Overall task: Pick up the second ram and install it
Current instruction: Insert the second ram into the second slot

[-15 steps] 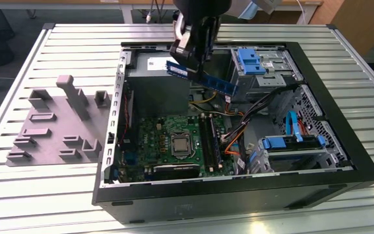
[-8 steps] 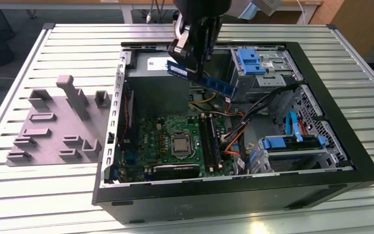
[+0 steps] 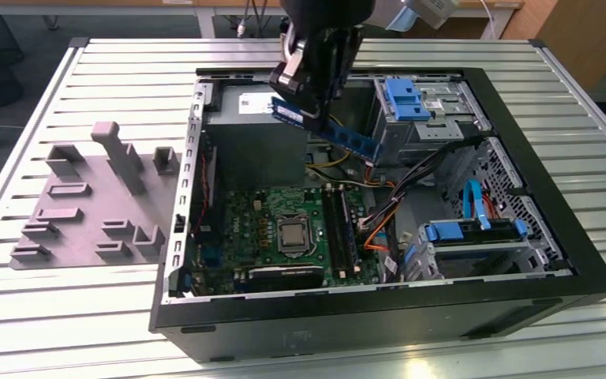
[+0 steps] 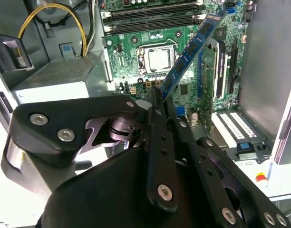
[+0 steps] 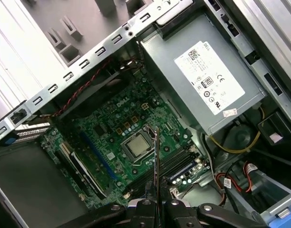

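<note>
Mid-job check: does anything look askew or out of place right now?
In the exterior view, the second ram, clamped in the gripper, hangs slanted above the open computer case, not lined up with the memory slots. Nothing else stands out.

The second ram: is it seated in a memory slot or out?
Out. The end effector grips the second ram, tilted, in the air above the motherboard.

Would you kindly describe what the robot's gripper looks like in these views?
The gripper is matte black, built of flat linkage bars joined by round silver screws and pins, and it narrows to two slim fingers. In the exterior view its body reads as a glossy black block.
</note>
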Available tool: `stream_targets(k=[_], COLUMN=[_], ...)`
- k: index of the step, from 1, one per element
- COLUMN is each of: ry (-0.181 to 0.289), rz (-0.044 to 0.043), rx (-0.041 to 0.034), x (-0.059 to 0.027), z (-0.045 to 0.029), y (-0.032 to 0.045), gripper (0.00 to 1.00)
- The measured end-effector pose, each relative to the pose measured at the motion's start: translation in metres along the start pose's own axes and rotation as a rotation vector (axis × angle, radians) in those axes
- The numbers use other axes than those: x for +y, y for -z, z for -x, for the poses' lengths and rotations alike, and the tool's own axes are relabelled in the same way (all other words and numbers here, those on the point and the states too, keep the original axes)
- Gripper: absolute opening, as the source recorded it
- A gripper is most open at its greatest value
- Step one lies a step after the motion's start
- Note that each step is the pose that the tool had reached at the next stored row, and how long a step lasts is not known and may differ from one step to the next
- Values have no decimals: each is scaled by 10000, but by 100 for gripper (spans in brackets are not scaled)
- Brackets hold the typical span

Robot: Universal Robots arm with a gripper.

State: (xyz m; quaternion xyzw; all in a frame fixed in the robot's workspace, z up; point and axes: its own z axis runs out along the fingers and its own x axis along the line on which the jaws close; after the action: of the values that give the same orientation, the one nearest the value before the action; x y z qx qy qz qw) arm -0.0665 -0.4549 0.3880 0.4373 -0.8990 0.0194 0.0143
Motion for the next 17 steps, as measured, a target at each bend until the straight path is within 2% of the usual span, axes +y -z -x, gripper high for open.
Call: stream_targets(k=[8, 17], ry=[-743, -2051], rz=[6, 30], rx=[50, 122], x=[0, 0], z=[0, 0], y=[-3, -9], gripper=[14, 14])
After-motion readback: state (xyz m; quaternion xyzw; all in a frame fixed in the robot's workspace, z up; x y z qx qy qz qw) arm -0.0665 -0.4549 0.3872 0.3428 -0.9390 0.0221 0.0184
